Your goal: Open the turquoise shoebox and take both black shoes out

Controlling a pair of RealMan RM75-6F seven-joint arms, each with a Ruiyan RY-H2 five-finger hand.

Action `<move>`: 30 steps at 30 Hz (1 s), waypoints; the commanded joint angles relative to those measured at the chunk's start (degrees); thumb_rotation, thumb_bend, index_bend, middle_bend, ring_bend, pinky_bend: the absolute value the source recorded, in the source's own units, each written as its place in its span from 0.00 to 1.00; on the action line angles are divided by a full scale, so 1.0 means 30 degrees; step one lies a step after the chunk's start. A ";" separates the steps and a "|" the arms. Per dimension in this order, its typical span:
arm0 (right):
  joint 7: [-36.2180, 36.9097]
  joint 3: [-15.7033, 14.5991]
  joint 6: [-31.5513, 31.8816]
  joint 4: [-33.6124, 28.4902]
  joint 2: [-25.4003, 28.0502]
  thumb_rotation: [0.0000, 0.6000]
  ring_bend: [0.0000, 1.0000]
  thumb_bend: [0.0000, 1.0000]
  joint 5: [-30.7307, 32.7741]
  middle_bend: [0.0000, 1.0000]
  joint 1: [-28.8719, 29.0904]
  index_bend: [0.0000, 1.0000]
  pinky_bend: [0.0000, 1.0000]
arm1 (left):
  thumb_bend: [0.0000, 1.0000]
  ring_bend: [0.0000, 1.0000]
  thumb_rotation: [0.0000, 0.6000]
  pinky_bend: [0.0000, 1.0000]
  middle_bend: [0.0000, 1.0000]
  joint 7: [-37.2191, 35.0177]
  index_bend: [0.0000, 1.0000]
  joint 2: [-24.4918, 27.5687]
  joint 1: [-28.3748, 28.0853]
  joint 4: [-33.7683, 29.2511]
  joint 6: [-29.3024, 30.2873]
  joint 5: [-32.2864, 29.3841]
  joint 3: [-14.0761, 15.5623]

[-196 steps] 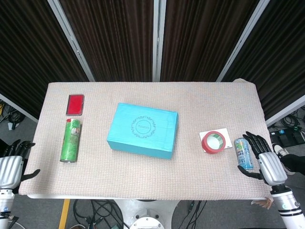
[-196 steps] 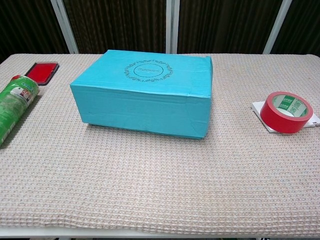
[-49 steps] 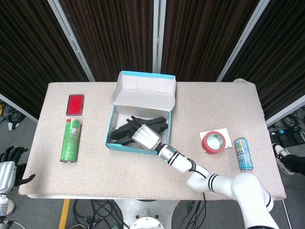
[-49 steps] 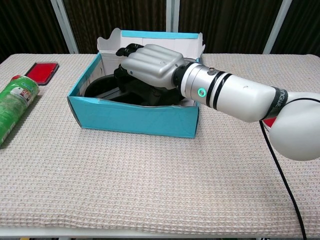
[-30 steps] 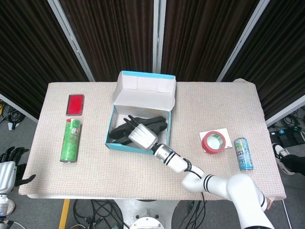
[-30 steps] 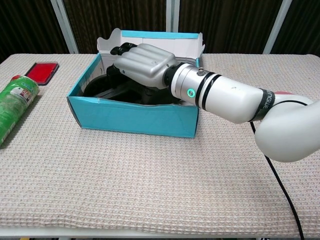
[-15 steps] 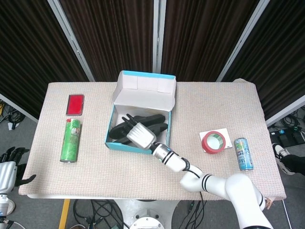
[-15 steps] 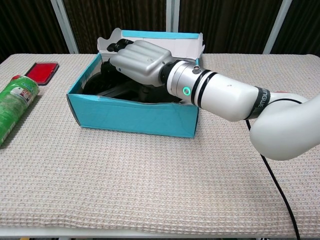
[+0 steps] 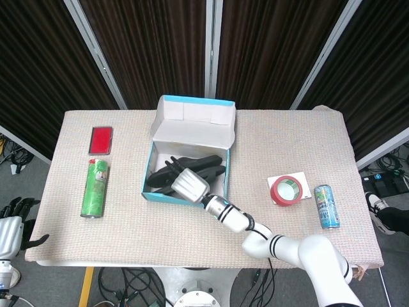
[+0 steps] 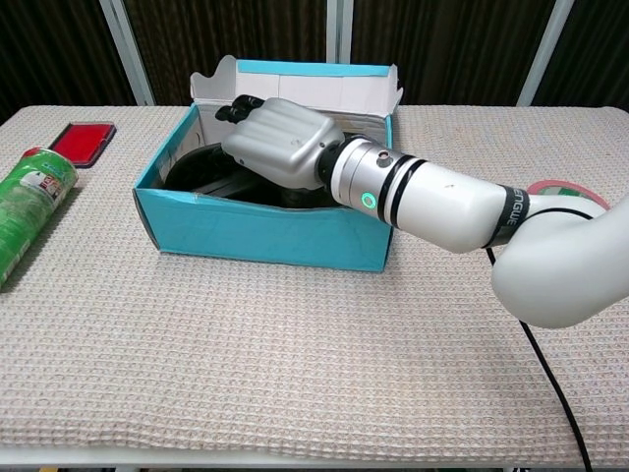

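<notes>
The turquoise shoebox (image 9: pixel 158 194) (image 10: pixel 265 232) sits mid-table with its lid (image 9: pixel 194 121) (image 10: pixel 298 85) standing up at the back. Black shoes (image 9: pixel 208 166) (image 10: pixel 194 168) lie inside it. My right hand (image 9: pixel 188 183) (image 10: pixel 280 144) reaches over the front wall into the box, back of the hand up, fingers curled down onto the shoes. Its own bulk hides whether it grips one. My left hand (image 9: pixel 9 229) hangs off the table's near left corner, fingers apart and holding nothing.
A red flat case (image 9: pixel 101 139) (image 10: pixel 83 141) and a green can (image 9: pixel 94 188) (image 10: pixel 29 202) lie left of the box. To the right are a red tape roll (image 9: pixel 285 190) on a white card and a blue can (image 9: pixel 326 206). Dark curtains stand behind the table.
The box, closed 6.5 s ago, stands open. My right hand came from the table's right edge into it, drifted left over the shoes, and now sits slightly lower. The left hand stayed put.
</notes>
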 commanded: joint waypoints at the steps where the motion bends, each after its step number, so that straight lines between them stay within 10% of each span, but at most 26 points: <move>1: -0.0145 -0.0138 0.0180 0.0304 -0.0209 1.00 0.01 0.23 -0.0131 0.40 -0.0096 0.44 0.00 | 0.02 0.08 1.00 0.17 0.16 -0.0014 0.22 0.0003 0.0000 0.0003 0.0007 -0.0013 -0.0015; 13: 0.0934 0.0183 0.1943 -0.0265 0.0425 1.00 0.16 0.56 -0.0693 0.56 -0.0394 0.68 0.00 | 0.02 0.08 1.00 0.17 0.16 -0.0133 0.22 0.0061 -0.0039 -0.0016 -0.0079 0.0020 0.0003; 30: 0.1542 0.1789 0.4950 -0.7369 0.6269 1.00 0.16 0.57 0.0318 0.57 -0.2822 0.69 0.00 | 0.02 0.08 1.00 0.17 0.16 -0.0164 0.22 0.0199 -0.0144 -0.0065 0.0019 0.0199 -0.0067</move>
